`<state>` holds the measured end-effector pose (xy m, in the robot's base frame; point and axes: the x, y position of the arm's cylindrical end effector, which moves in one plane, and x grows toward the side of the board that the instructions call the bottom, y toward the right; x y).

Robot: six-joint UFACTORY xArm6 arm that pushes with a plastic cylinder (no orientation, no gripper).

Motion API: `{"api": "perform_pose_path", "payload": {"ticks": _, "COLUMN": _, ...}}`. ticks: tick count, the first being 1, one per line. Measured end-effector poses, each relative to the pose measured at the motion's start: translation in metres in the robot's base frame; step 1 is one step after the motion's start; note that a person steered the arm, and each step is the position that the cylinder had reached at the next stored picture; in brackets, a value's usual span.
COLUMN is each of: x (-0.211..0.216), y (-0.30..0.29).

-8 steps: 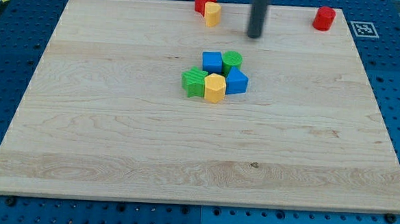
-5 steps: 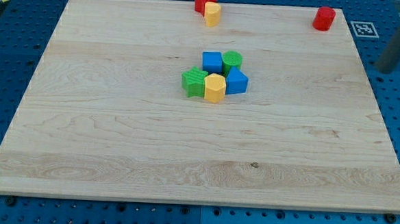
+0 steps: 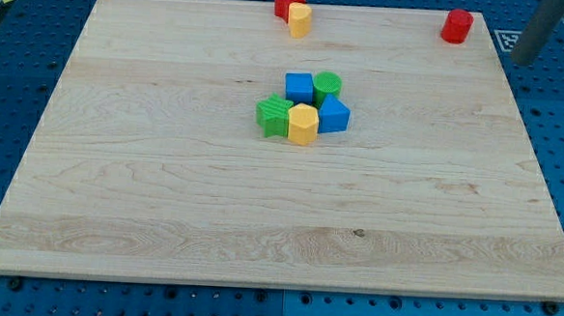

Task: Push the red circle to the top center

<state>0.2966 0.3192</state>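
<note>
Pale wood makes up the board you are looking at, laid over a blue pegboard. You find the red circle at the view's top right, close to the board's top edge and right corner, standing alone. My tip sits off the board, just past its right edge, to the view's right of the red circle and a little lower, clearly apart from it; the rod has no jaws, so nothing is grasped and it touches no block. At the top edge near the centre you see a red star-like block with a yellow block touching it on its lower right. Mid-board sits a tight cluster: a blue cube, a green cylinder, another blue block, a yellow hexagonal block and a green block.
</note>
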Motion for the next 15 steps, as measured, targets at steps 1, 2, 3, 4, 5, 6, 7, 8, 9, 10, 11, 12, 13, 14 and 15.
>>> {"api": "perform_pose_path", "payload": {"ticks": 1, "x": -0.014, "y": -0.002}}
{"api": "perform_pose_path", "payload": {"ticks": 2, "x": -0.068, "y": -0.003}}
{"api": "perform_pose_path", "payload": {"ticks": 3, "x": -0.077, "y": -0.006}}
{"api": "perform_pose_path", "payload": {"ticks": 4, "x": -0.067, "y": -0.006}}
{"api": "perform_pose_path", "payload": {"ticks": 5, "x": -0.060, "y": -0.031}}
{"api": "perform_pose_path", "payload": {"ticks": 6, "x": -0.060, "y": -0.073}}
{"api": "perform_pose_path", "payload": {"ticks": 7, "x": -0.059, "y": -0.115}}
{"api": "perform_pose_path", "payload": {"ticks": 8, "x": -0.059, "y": -0.135}}
{"api": "perform_pose_path", "payload": {"ticks": 9, "x": -0.059, "y": -0.134}}
{"api": "perform_pose_path", "payload": {"ticks": 10, "x": -0.059, "y": -0.134}}
{"api": "perform_pose_path", "payload": {"ticks": 11, "x": -0.059, "y": -0.134}}
{"api": "perform_pose_path", "payload": {"ticks": 12, "x": -0.061, "y": -0.134}}
{"api": "perform_pose_path", "payload": {"ticks": 13, "x": -0.074, "y": -0.144}}
{"api": "perform_pose_path", "payload": {"ticks": 14, "x": -0.075, "y": -0.160}}
{"api": "perform_pose_path", "payload": {"ticks": 15, "x": -0.075, "y": -0.189}}
